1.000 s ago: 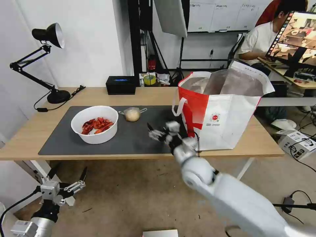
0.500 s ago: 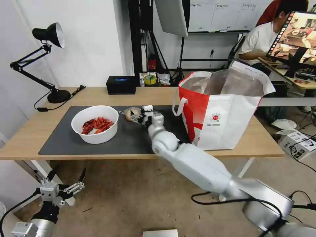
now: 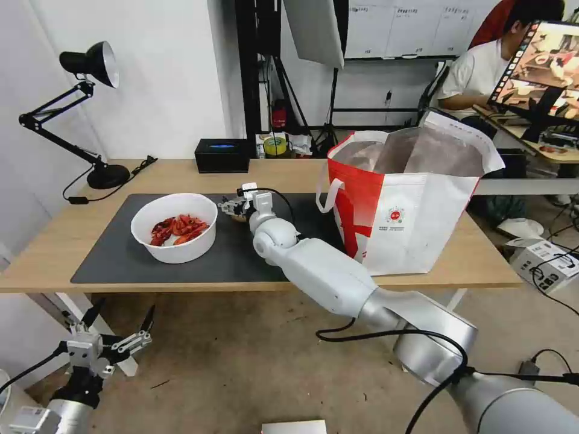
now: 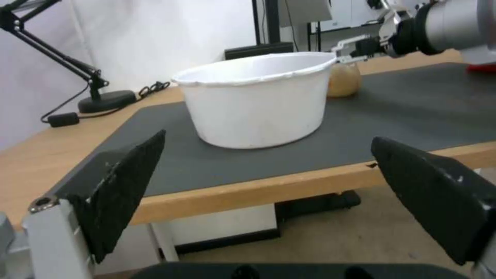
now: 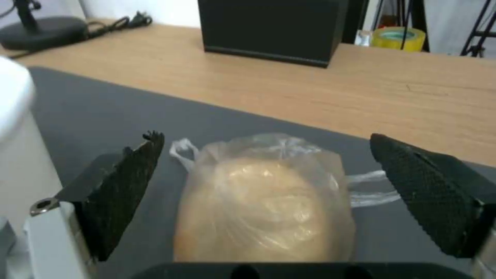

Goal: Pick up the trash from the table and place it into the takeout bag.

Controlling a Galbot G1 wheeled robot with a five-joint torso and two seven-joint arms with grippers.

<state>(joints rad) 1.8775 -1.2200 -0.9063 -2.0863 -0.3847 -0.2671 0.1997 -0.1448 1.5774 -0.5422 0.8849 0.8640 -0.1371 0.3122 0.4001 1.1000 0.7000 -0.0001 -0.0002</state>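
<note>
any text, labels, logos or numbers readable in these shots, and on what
None can be read.
Red-and-white insulated takeout bag: small round red logo with a line of tiny print beneath, too small to read.
Black rectangular box: a blue glow on top, no legible characters.

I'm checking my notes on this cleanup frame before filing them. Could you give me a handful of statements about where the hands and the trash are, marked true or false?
1. The right hand is open, with the small clear bag with the beige ball between its fingers. True.
2. The white bowl of crayfish shells is already inside the takeout bag. False: it stands on the dark grey mat on the table.
3. The left hand hangs open below the table's front edge. True.
4. The takeout bag lies flat on its side. False: it stands upright, mouth open.
5. The black box sits on the mat. False: it sits on bare wood behind the mat.
</note>
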